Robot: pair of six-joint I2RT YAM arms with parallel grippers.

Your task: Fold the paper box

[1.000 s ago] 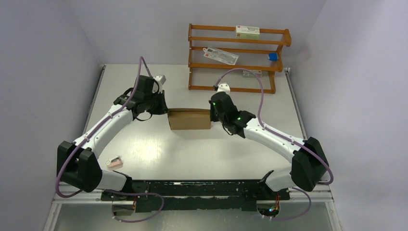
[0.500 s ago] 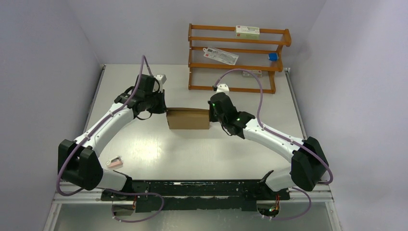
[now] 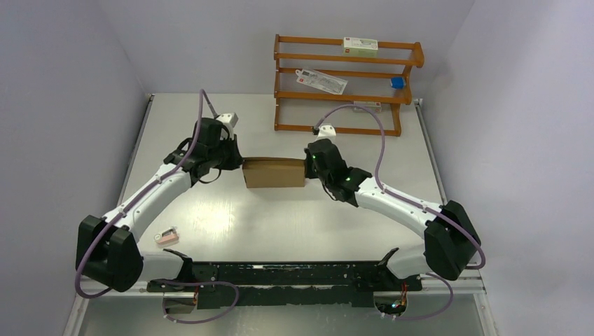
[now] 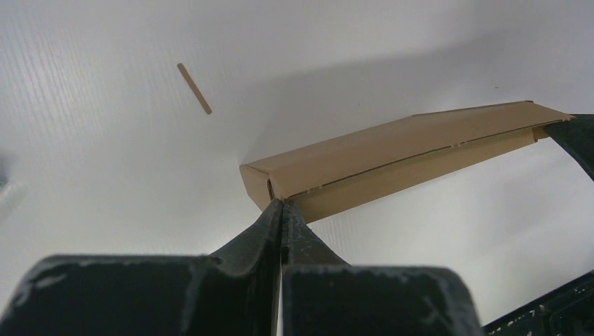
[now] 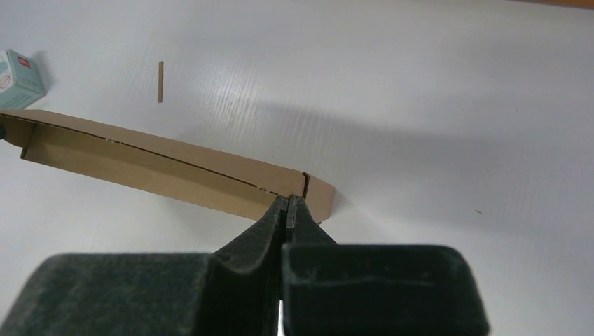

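Our left gripper (image 4: 281, 204) and right gripper (image 5: 288, 199) are both clenched on thin cardboard edges. Their tips touch opposite ends of the folded paper box (image 3: 274, 173), which is held up above the middle of the table (image 3: 294, 224).

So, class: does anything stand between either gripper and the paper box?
Nothing visible does. The left gripper, shut, has its tips right at the left end of the paper box. The right gripper, also shut, has its tips at the right end. No other object lies between them.
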